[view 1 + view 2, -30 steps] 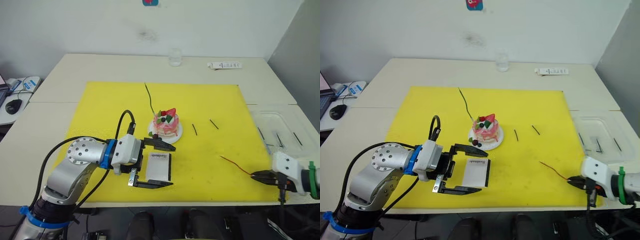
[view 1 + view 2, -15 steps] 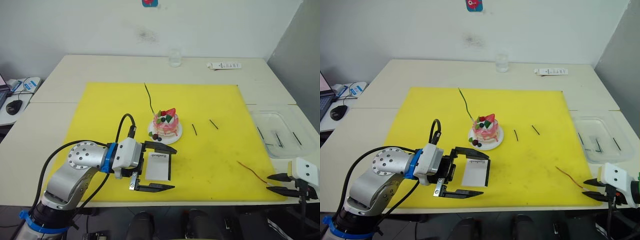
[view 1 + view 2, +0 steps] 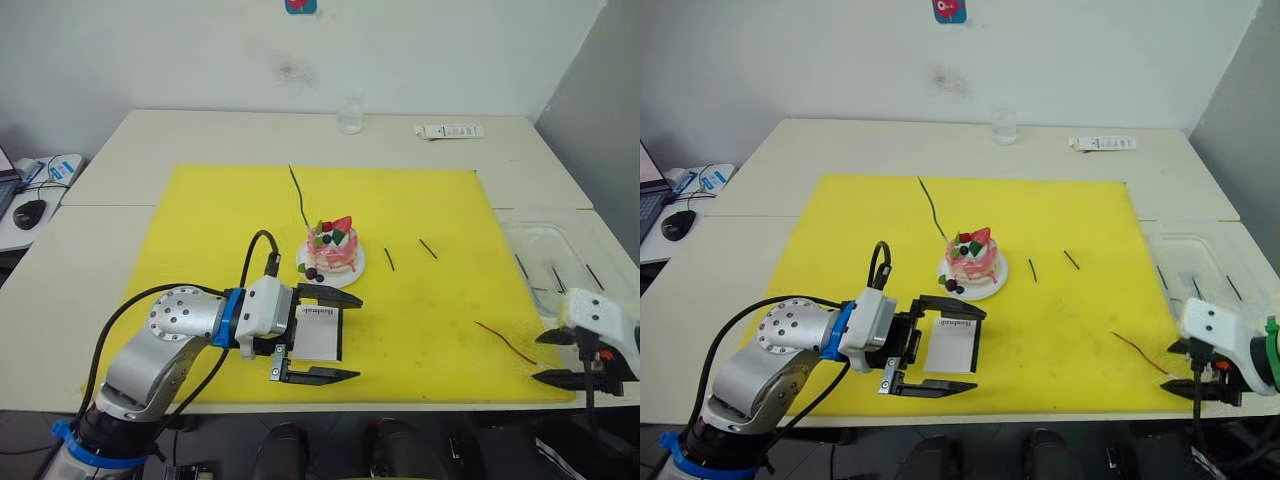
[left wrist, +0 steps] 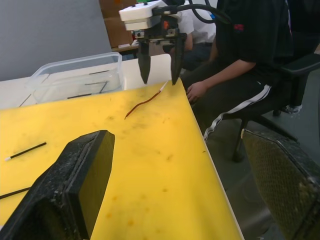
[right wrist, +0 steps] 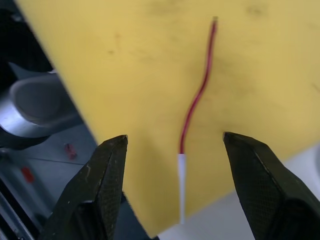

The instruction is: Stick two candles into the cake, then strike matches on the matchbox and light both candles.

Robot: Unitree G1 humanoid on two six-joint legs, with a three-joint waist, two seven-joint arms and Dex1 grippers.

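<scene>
Yellow mat [image 3: 200, 240], centre of frame, on pale bench [image 3: 100, 150]. Red candle [image 3: 505, 341] — lower right, flat on the mat near its edge; a second ago pinched by the right gripper [image 3: 560, 358], now released, jaws spread wide over its white end. Likely a re-grip; only the green candle planted so far. Green candle [image 3: 298, 196] stands in the cake [image 3: 331, 250], centre. Left gripper [image 3: 335, 337], lower centre, jaws open astride the matchbox [image 3: 318, 333]. Two matches [image 3: 408, 254] right of cake; more, apparently, in the clear tray [image 3: 540, 240] at right edge. Nothing obstructs either gripper.
</scene>
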